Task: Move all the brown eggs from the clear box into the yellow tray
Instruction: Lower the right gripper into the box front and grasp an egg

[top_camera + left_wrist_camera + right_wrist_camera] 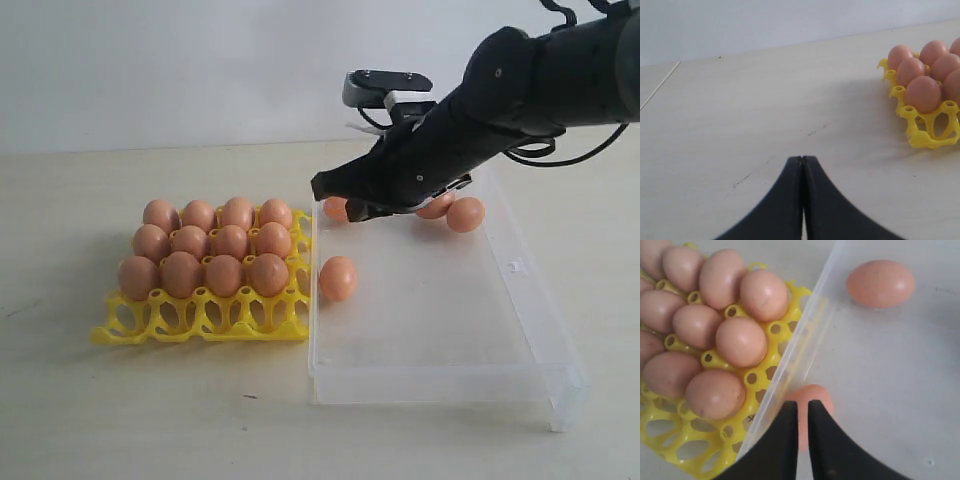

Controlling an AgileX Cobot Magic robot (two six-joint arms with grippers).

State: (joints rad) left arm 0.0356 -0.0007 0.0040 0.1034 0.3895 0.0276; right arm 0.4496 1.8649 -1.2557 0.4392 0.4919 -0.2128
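**A:** Where's the nearest brown egg [812,391]?

**B:** It's lying in the clear box [440,385], just beyond the right gripper [802,406] tips. It sits close to the wall beside the yellow tray [200,320]. Three more lie loose in the box, farther from that gripper.

**A:** Is the gripper holding it?

**B:** No. Its jaws are nearly pinched together with nothing between them. The left gripper [802,161] is closed too, empty, over bare table [100,400].

**A:** How will it handle?

**B:** I'd guess light, smooth and brittle, and it may roll. Spread the jaws wide, then take it gently across the middle.
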